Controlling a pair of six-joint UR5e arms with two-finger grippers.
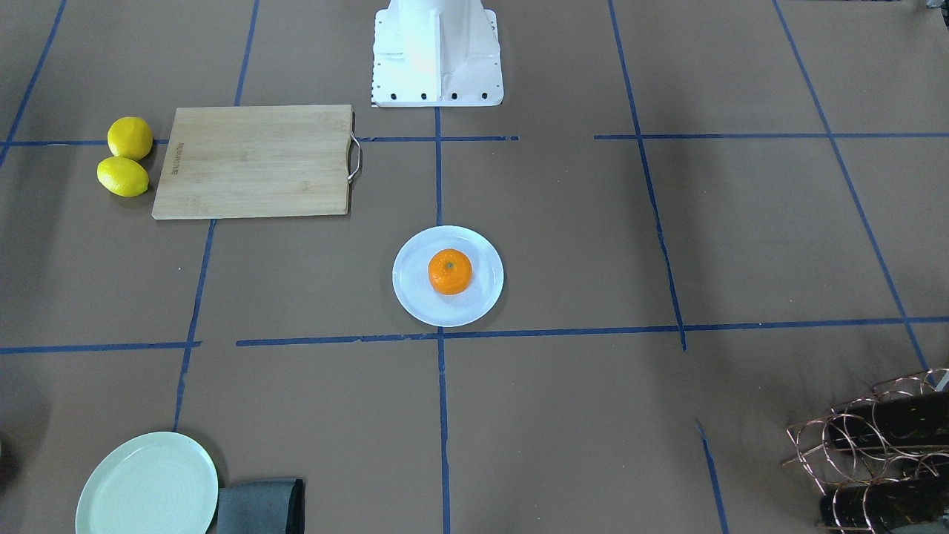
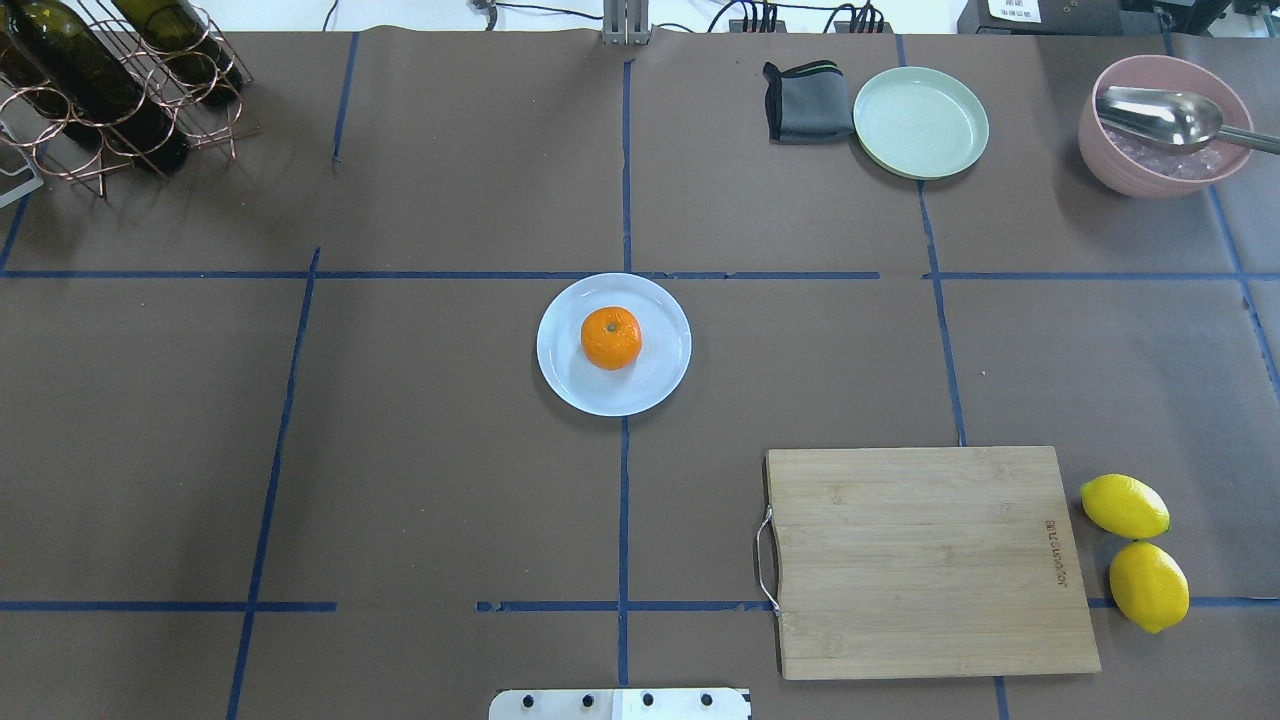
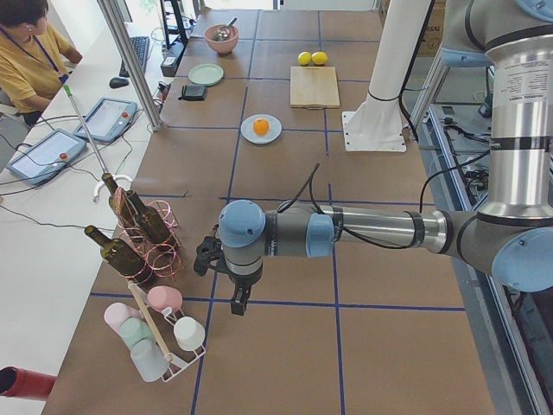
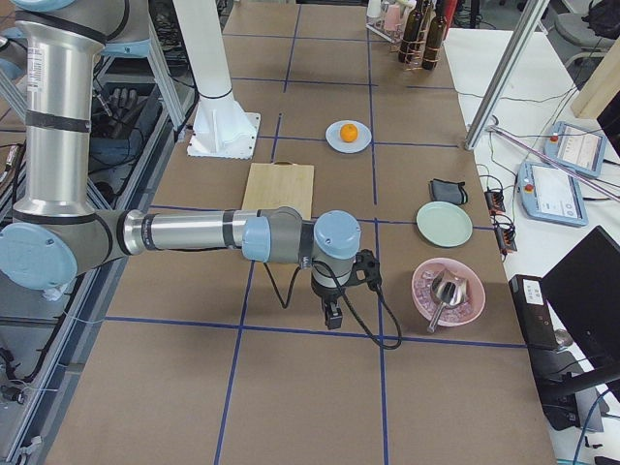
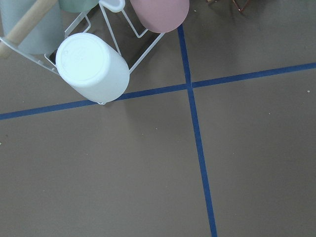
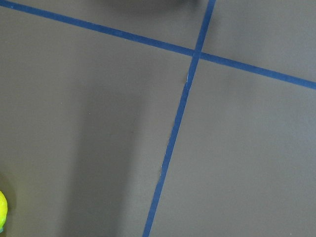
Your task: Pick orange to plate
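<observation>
The orange [image 1: 449, 271] lies stem-dimple up in the middle of the pale bluish-white plate [image 1: 415, 300] at the table's centre, also seen from overhead as orange [image 2: 611, 338] on plate [image 2: 600, 397]. Nothing touches it. My left gripper [image 3: 233, 299] shows only in the exterior left view, hanging low near the cup rack at the table's left end, far from the plate; I cannot tell whether it is open or shut. My right gripper [image 4: 331, 315] shows only in the exterior right view, low beside the pink bowl, its state also unclear. The left wrist view shows bare table and part of the cup rack, the right mostly bare table with the edge of a lemon.
A wooden cutting board [image 2: 925, 558] with two lemons [image 2: 1125, 506] beside it lies on the right. A mint-green plate [image 2: 920, 122], grey cloth [image 2: 805, 102] and pink bowl with a spoon [image 2: 1165, 125] stand far right. A bottle rack [image 2: 110, 80] stands far left, a cup rack [image 3: 160, 333] beyond it.
</observation>
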